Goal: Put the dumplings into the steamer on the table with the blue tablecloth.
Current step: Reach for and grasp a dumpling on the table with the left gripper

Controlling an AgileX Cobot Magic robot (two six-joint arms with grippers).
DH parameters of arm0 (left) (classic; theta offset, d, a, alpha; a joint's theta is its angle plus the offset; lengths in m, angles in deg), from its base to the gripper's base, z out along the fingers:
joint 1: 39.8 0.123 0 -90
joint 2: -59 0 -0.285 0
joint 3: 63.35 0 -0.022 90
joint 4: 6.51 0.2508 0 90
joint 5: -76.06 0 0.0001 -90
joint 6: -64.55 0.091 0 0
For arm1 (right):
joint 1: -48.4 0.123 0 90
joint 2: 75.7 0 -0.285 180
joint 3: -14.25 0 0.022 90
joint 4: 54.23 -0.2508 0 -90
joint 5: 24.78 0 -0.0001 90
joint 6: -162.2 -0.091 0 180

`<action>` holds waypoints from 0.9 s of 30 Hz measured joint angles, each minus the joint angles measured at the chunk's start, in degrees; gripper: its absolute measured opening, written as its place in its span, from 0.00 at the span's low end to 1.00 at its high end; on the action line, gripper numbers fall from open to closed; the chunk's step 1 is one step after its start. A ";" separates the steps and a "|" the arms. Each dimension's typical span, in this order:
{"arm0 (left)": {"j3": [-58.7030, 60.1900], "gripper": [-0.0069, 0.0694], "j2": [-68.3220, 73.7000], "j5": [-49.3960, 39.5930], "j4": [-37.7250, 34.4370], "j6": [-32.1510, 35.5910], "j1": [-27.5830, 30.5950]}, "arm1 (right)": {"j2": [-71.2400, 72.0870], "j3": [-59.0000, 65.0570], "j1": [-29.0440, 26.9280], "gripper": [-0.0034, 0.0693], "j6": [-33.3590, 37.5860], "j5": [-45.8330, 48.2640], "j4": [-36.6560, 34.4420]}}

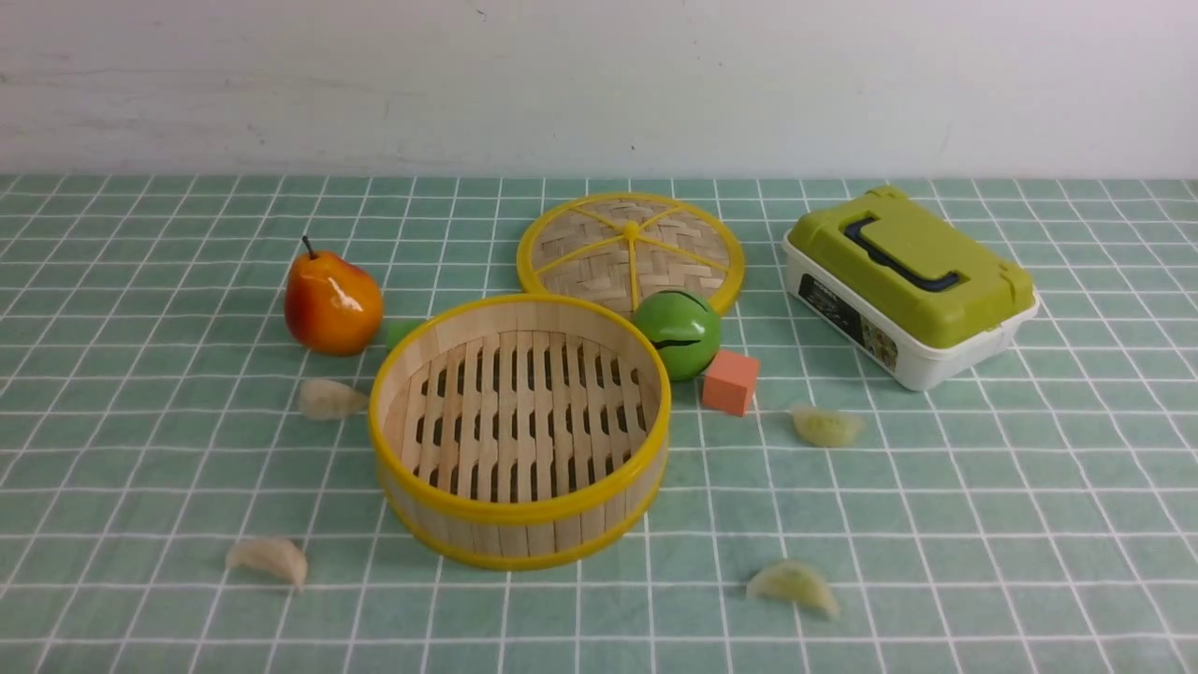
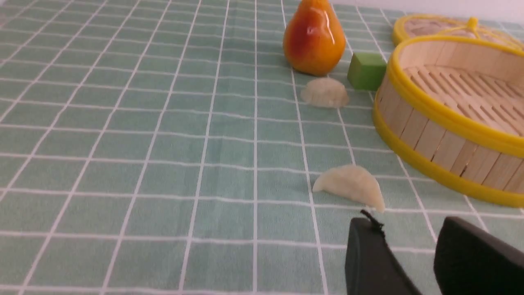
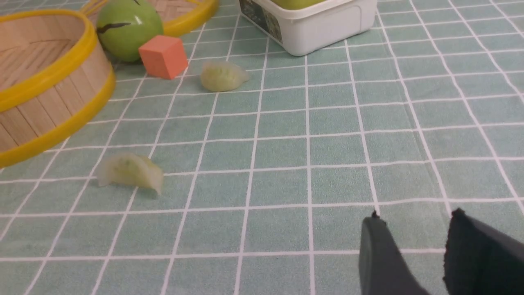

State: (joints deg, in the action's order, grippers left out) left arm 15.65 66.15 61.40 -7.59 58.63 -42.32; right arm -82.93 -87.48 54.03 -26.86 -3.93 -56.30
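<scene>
Dumplings (image 1: pixel 332 399) all four lying on table (image 1: pixel 1029 524) around steamer (image 1: pixel 524 535), two toward left edge, two toward right; none inside. Steamer sitting empty mid-table. Left jaws, right jaws both hanging part open, holding nothing. Whole task waiting.

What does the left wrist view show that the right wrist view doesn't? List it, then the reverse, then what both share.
Left wrist only: the pear, the green block, the far white dumpling, the near white dumpling, and the open left gripper.
Right wrist only: the green ball, the orange block, the white box, the far greenish dumpling, the near greenish dumpling, and the open right gripper.
Both: the steamer, the woven lid, the blue tablecloth.
</scene>
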 joint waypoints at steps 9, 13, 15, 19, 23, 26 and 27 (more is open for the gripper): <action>0.00 0.40 0.00 20.84 0.00 0.00 0.00 | 0.00 0.61 0.00 0.38 0.00 -27.37 0.40; 0.00 0.40 0.00 33.55 0.00 -0.65 0.00 | 0.00 0.61 0.00 0.38 -2.97 -46.09 0.69; 0.00 0.40 0.00 39.86 -0.23 -3.55 0.00 | 0.00 0.61 0.00 0.38 -5.99 -55.71 -0.01; 0.00 0.40 0.00 47.38 -0.92 -14.33 0.00 | 0.00 0.61 0.00 0.38 -11.02 -69.09 -1.41; -1.75 0.39 0.00 46.77 -1.30 -24.94 0.00 | 0.00 -0.76 0.00 0.38 -17.62 -70.34 -1.75; -13.21 0.22 0.61 33.41 -0.85 -26.95 0.00 | -1.42 -8.33 0.00 0.38 -18.97 -60.63 1.04; -13.21 0.22 0.61 33.41 -0.85 -26.95 0.00 | -1.62 -8.33 0.00 0.38 -18.97 -59.77 1.37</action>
State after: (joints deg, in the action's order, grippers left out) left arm 2.44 66.76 94.80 -8.44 31.67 -42.32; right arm -84.55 -95.82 54.03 -45.83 -63.70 -54.93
